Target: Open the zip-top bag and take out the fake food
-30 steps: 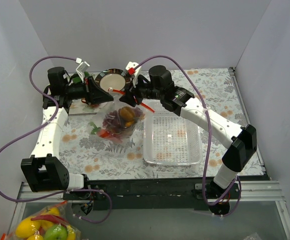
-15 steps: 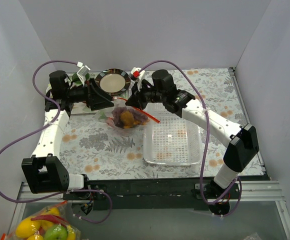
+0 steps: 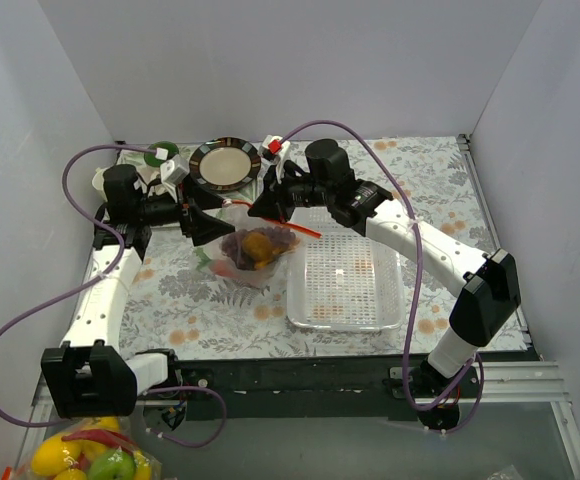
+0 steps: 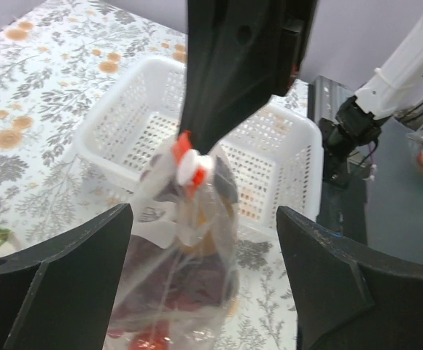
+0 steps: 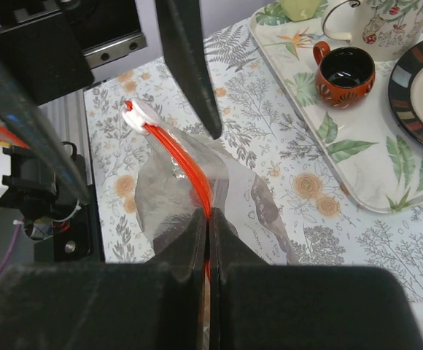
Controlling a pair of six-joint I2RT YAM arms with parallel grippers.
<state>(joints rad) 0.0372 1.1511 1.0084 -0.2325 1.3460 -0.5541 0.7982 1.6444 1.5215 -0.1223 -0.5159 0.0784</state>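
Observation:
The zip-top bag [image 3: 255,255] hangs over the floral table, clear and crinkly, with a red-orange zip strip [image 5: 186,164] and a white slider [image 5: 140,113]. My right gripper [image 3: 259,207] is shut on that strip [image 5: 208,213], its jaws pressed together. The fake food shows through the plastic: an orange fruit [image 3: 258,243], dark purple grapes [image 4: 175,292] and a red piece [image 3: 225,268]. My left gripper [image 3: 208,222] is open just left of the bag. In the left wrist view the bag [image 4: 197,248] sits between its spread fingers [image 4: 66,284] without touching them.
A white perforated basket [image 3: 345,280] stands right of the bag. At the back lie a dark-rimmed plate [image 3: 223,164] and a tray [image 5: 357,157] with an orange mug [image 5: 345,73]. A bag of lemons and a green apple [image 3: 90,462] lies below the table's near edge.
My left gripper has opened, let go of the bag and moved down a little. My right gripper has shut on the zip strip and now holds the bag alone.

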